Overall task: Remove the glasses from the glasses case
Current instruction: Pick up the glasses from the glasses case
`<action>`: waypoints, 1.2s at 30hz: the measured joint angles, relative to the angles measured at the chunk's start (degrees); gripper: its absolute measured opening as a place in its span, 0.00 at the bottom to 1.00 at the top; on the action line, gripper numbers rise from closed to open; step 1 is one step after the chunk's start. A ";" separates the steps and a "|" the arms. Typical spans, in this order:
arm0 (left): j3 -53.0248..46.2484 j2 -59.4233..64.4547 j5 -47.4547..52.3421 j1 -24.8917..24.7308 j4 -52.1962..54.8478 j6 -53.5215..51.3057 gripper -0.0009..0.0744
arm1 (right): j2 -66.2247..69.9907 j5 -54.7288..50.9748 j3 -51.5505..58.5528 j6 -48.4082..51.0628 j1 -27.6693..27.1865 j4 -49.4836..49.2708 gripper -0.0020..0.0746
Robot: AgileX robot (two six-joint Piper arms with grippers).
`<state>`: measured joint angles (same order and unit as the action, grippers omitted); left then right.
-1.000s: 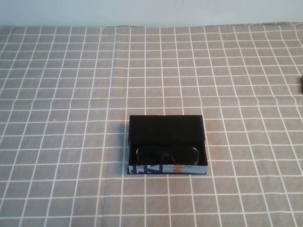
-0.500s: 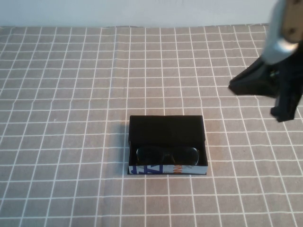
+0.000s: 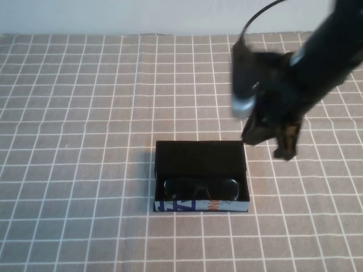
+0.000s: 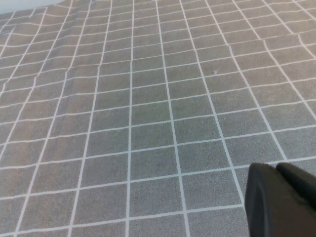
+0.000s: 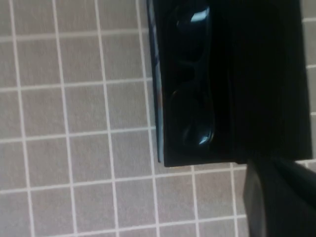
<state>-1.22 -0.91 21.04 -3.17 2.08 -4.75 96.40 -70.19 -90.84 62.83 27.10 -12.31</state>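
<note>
The task has barely begun: the glasses (image 3: 200, 187) lie inside the glasses case (image 3: 199, 156), in its open front part behind the white, blue and orange printed edge, and nothing grips them. All of the work is left: reaching in, closing on the frame, lifting it clear and setting it down on the desk (image 3: 79, 113).

The right gripper (image 3: 273, 144) hangs above the desk at the case's far right corner. The case sits just to the gripper's left and nearer the robot, and the glasses are further on that way, close but not touching. The gripper carries nothing; whether it is released or clenched I cannot tell, since its tips are smeared in the high view and only a dark edge of it (image 5: 279, 197) shows in the right wrist view. That view looks straight down on the case (image 5: 256, 79) with both dark lenses of the glasses (image 5: 195, 79) showing.

The left gripper (image 4: 281, 200) is away from the case, over bare checked cloth on the desk (image 4: 148, 98), with nothing within its reach. It looks clenched and holds nothing.

By count: one case, one pair of glasses, two grippers.
</note>
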 joint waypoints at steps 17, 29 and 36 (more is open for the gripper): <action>0.00 0.00 0.00 0.00 0.00 0.00 0.01 | 15.47 7.25 -2.82 -5.52 10.74 3.69 0.39; 0.00 0.00 0.00 0.00 0.00 0.00 0.01 | 20.57 11.42 -2.82 -8.34 10.83 5.34 0.42; 0.00 0.00 0.00 0.00 0.00 0.00 0.01 | 21.83 12.55 -2.94 -8.47 10.83 5.34 0.42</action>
<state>-1.22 -0.91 21.04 -3.17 2.08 -4.75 118.23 -57.64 -93.79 54.36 37.93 -6.97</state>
